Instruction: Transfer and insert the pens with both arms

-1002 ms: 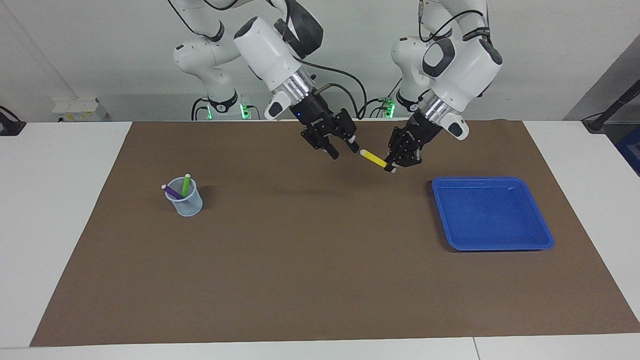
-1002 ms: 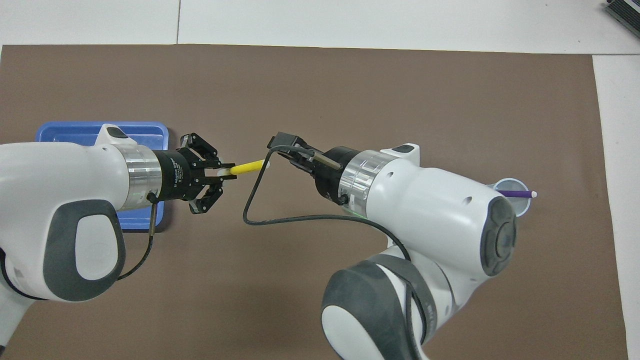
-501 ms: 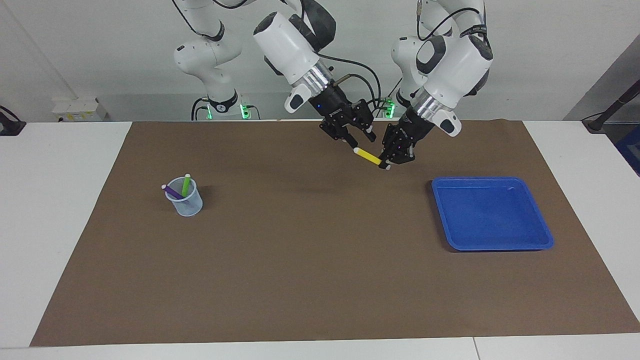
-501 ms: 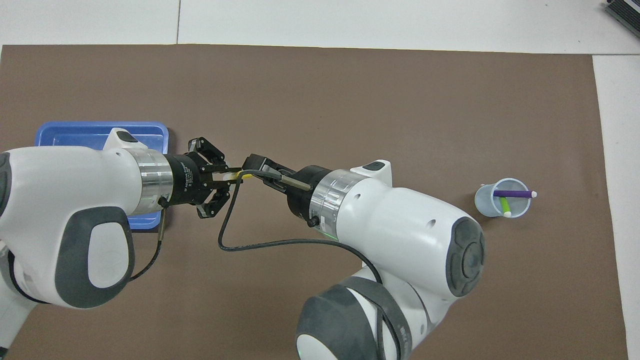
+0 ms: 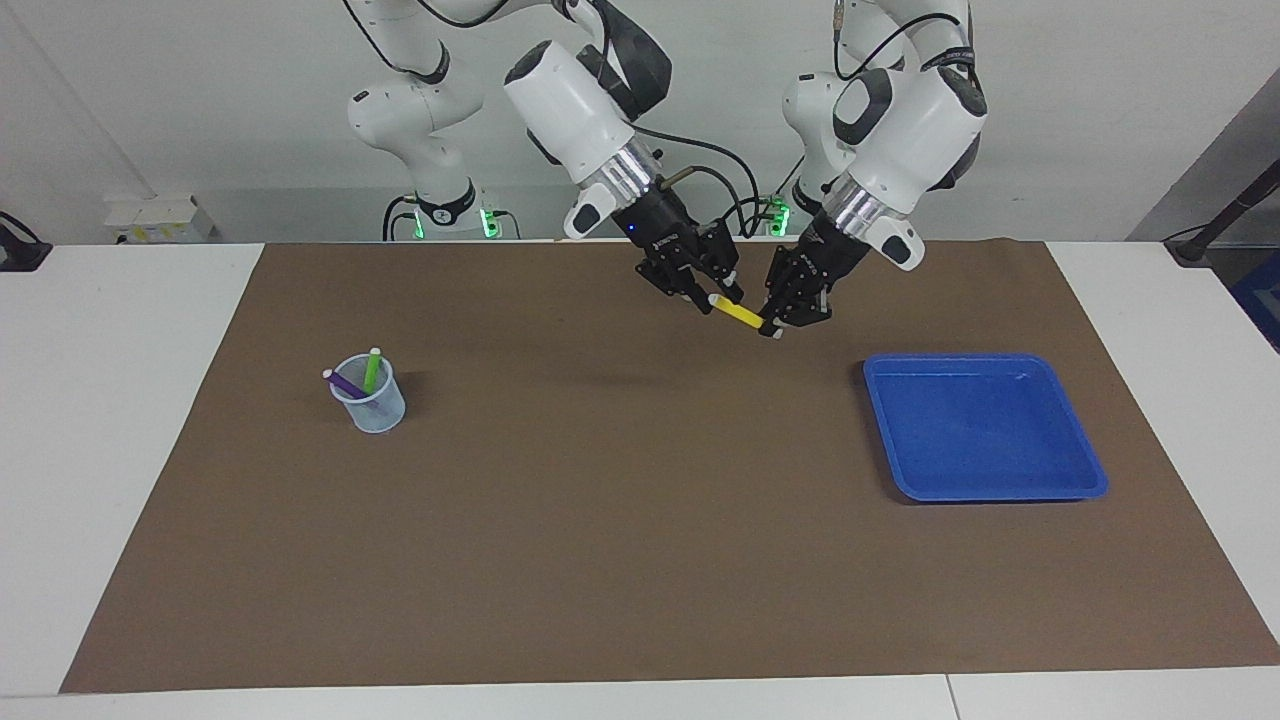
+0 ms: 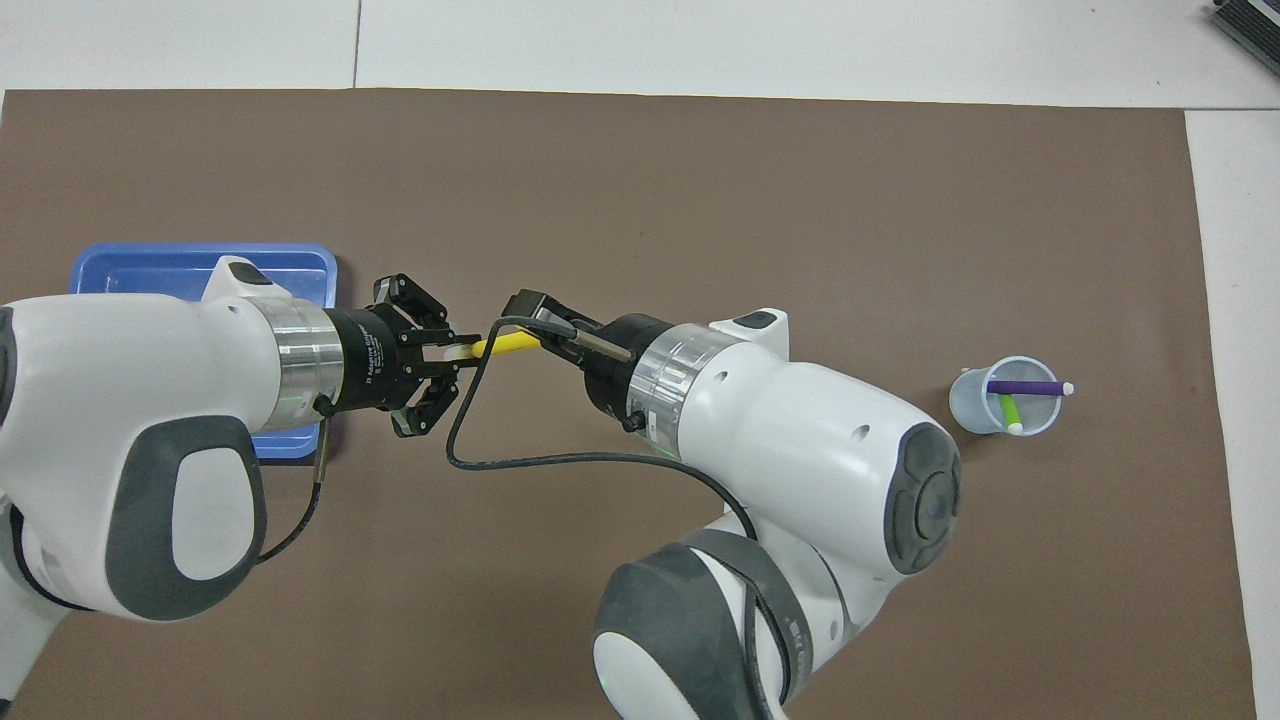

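Plastic cup [image 5: 385, 412] holds purple pen [image 5: 345, 382], green pen [image 5: 372, 368]; left gripper [image 5: 772, 328] jaws clamp yellow pen [image 5: 742, 314].

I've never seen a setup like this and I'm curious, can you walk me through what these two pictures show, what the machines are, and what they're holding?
These are two white robot arms, each ending in a black two-finger gripper. One picture looks at them from across the table; the other looks down from above their own end.

In mid-air over the brown mat, the left gripper is shut on one end of a yellow pen. The right gripper is at the pen's other end; whether it has gripped is not clear. It looks like a hand-over.

On the mat toward the right arm's end stands a small clear cup with a green pen and a purple pen in it. Toward the left arm's end lies a blue tray, with nothing visible in it.
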Action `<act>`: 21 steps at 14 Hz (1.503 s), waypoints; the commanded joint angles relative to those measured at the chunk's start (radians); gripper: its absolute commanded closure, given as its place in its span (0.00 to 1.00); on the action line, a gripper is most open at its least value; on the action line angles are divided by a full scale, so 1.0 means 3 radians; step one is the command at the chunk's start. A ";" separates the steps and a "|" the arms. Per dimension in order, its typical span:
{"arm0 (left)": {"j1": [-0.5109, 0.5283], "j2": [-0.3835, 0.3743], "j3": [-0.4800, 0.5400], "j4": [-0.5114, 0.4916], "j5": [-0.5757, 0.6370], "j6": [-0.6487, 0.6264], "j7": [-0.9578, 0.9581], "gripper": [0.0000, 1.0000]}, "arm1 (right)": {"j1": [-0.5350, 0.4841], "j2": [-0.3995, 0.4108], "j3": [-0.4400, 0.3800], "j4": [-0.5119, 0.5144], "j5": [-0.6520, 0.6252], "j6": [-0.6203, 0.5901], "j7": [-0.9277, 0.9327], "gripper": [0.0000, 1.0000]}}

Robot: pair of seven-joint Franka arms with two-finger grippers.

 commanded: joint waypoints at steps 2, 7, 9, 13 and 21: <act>-0.0044 -0.0111 0.0036 -0.0085 0.0067 -0.0030 -0.0074 1.00 | -0.0015 0.0043 0.0019 0.0028 0.0013 0.0070 -0.0021 0.57; -0.0044 -0.0137 0.0036 -0.0085 0.0067 -0.0036 -0.0074 1.00 | 0.0000 0.0028 0.0019 0.0013 0.0024 0.0065 0.0030 0.54; -0.0044 -0.0142 0.0036 -0.0085 0.0067 -0.0036 -0.0080 1.00 | 0.0005 0.0023 0.0019 0.0007 0.0029 0.0055 0.0035 0.54; -0.0044 -0.0142 0.0036 -0.0085 0.0062 -0.0036 -0.0080 1.00 | 0.0010 0.0012 0.0019 -0.0018 0.0029 0.0060 0.0035 0.63; -0.0044 -0.0162 0.0036 -0.0085 0.0067 -0.0041 -0.0090 1.00 | 0.0026 0.0002 0.0019 -0.0028 0.0029 0.0054 0.0168 0.56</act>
